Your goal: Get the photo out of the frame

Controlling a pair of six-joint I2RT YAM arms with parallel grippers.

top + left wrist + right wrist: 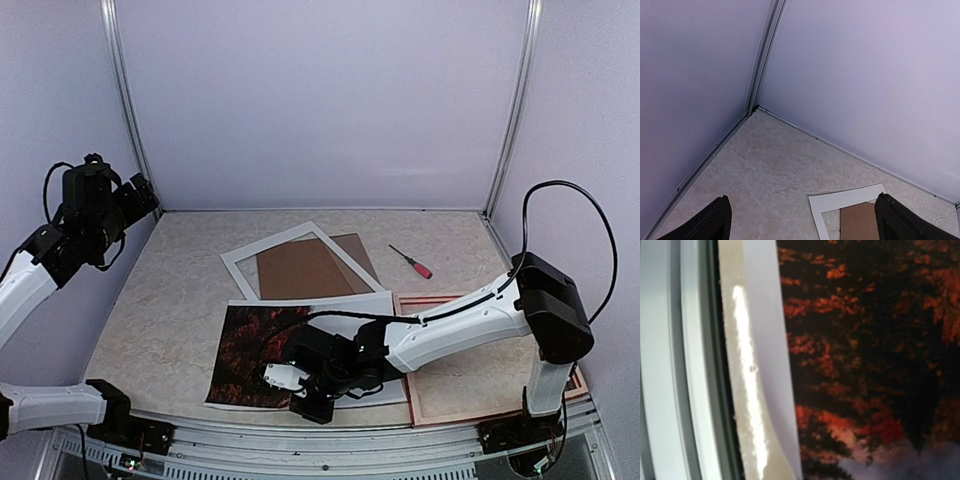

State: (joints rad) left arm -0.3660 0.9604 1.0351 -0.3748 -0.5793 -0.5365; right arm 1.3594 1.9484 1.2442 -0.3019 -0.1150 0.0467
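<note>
red-orange photo [243, 350] lies beside frame [480, 385] under right pincer [300, 390], grip unclear; left pincer [802, 219] gapes.

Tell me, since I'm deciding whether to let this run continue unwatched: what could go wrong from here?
1. The photo lies close to the table's near rail, with the right gripper low over its near edge; a pull that way could slide it off or crease it.
2. The right arm reaches across the frame, so a low swing might knock it.
3. Whether the gripper grips the photo cannot be seen; a lift might come up empty.
</note>
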